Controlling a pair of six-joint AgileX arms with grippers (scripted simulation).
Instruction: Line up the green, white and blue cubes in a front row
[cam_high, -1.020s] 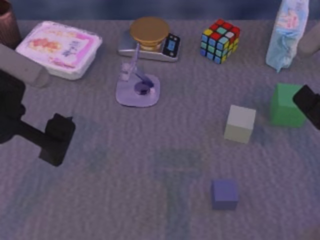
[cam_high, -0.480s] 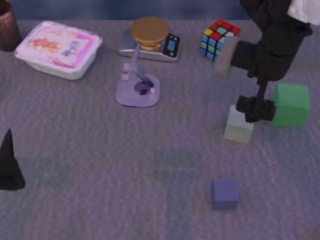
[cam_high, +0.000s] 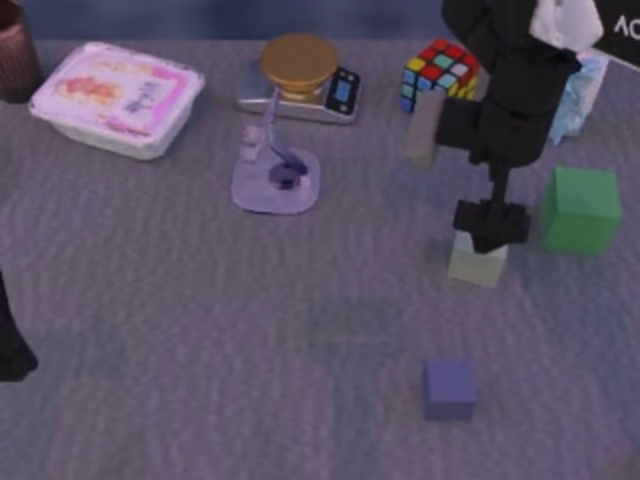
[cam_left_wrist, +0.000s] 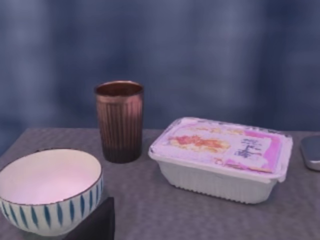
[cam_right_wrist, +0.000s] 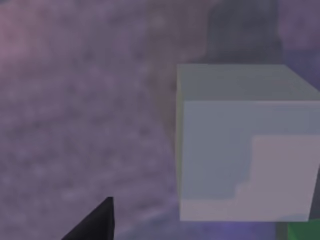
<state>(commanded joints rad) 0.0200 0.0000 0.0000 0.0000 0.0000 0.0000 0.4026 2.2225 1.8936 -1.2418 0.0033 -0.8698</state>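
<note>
Our right gripper (cam_high: 489, 222) sits directly over the white cube (cam_high: 477, 262); can't tell from either view whether the fingers are spread or closing. The white cube stands just left of the green cube (cam_high: 579, 208) and behind the blue cube (cam_high: 449, 388), all three apart. Left gripper (cam_high: 10, 345) is parked at the table's left edge, far from the white cube, fingers not readable.

Our read: grasp step on white. Centre over the cube, square the fingers to its flat faces, descend straight, and stay clear of green beside it before closing.
</note>
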